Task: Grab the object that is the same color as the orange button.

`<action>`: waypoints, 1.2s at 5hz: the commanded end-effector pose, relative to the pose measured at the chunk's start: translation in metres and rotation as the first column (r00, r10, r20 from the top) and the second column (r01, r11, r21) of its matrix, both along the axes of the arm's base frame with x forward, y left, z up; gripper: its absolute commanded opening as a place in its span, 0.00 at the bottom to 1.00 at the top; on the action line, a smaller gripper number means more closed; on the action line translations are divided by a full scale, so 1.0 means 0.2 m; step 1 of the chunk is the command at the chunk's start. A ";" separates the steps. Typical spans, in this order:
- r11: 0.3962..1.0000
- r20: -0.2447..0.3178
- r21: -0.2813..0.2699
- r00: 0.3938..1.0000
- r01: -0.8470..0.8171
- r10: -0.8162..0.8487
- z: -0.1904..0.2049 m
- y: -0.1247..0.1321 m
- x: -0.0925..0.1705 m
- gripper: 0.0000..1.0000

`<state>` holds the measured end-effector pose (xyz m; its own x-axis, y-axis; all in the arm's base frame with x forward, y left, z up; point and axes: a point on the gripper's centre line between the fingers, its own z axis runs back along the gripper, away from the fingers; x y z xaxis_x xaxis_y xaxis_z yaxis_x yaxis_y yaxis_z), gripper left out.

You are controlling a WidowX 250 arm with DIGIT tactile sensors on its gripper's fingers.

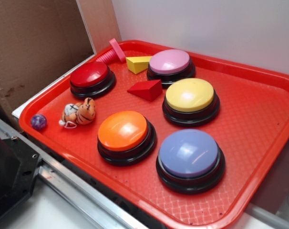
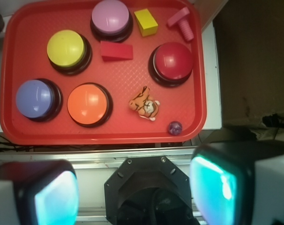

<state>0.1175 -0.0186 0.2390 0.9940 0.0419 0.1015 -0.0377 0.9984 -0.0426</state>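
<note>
Only in the wrist view, the spread gripper (image 2: 132, 187), high above tiger toy (image 2: 144, 103) and orange button (image 2: 88, 104).

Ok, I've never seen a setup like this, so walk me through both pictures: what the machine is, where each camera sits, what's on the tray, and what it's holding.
The machine is a small robot arm with a two-fingered gripper. One picture comes from a camera beside the table. The other comes from the arm's own wrist, looking straight down; the two blurry shapes at the bottom are the fingers, spread apart and holding nothing.

Below lies a red tray with five big push buttons: red, pink, yellow, purple and the orange button. Smaller things lie between them: a plush tiger, a purple ball, a red wedge, a yellow block and a pink bolt. The orange tiger matches the orange button.
</note>
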 end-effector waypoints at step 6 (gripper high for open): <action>0.312 -0.028 -0.009 0.313 -0.950 0.949 -1.09 0.11 0.39 1.00</action>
